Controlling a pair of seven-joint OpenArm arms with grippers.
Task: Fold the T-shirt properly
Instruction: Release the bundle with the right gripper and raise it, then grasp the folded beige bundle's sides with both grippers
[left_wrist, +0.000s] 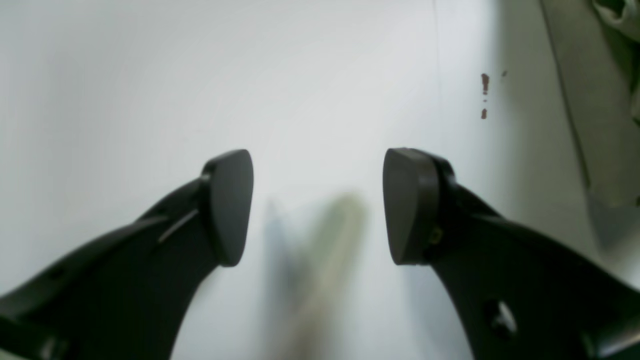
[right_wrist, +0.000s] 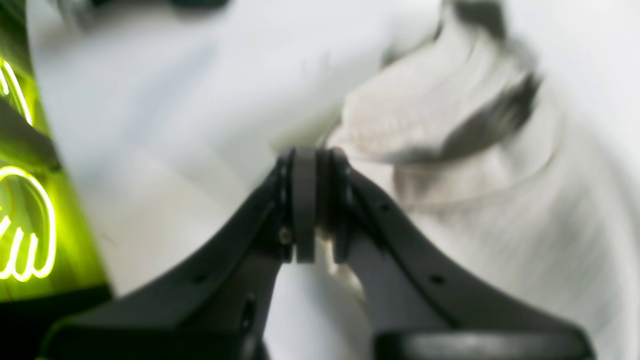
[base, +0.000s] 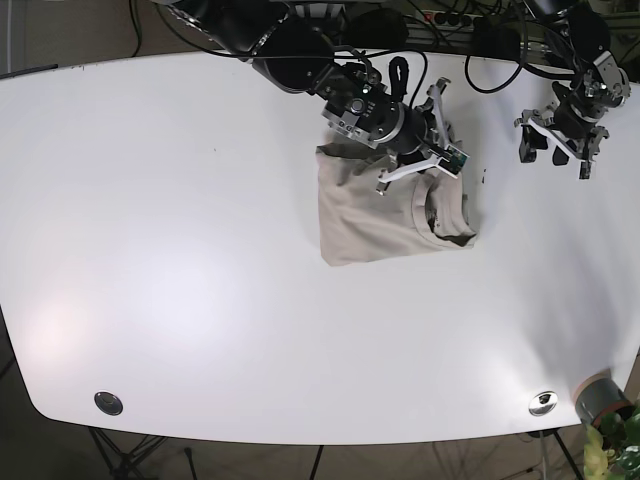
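The beige T-shirt (base: 385, 215) lies partly folded on the white table (base: 180, 250), right of centre, with its collar (base: 447, 222) at its right side. My right gripper (base: 432, 168) is over the shirt's upper right part. In the blurred right wrist view its fingers (right_wrist: 305, 200) are closed together on a fold of the T-shirt (right_wrist: 475, 165) beside the collar. My left gripper (base: 553, 140) is off to the right of the shirt, clear of it. In the left wrist view the left gripper (left_wrist: 318, 165) is open and empty above the bare table.
Small brown marks (left_wrist: 484, 85) spot the table just right of the shirt. Cables and arm bases (base: 300, 30) crowd the table's back edge. Two metal discs (base: 108, 403) (base: 543, 402) sit near the front corners, with a plant pot (base: 600, 400) past the front right edge.
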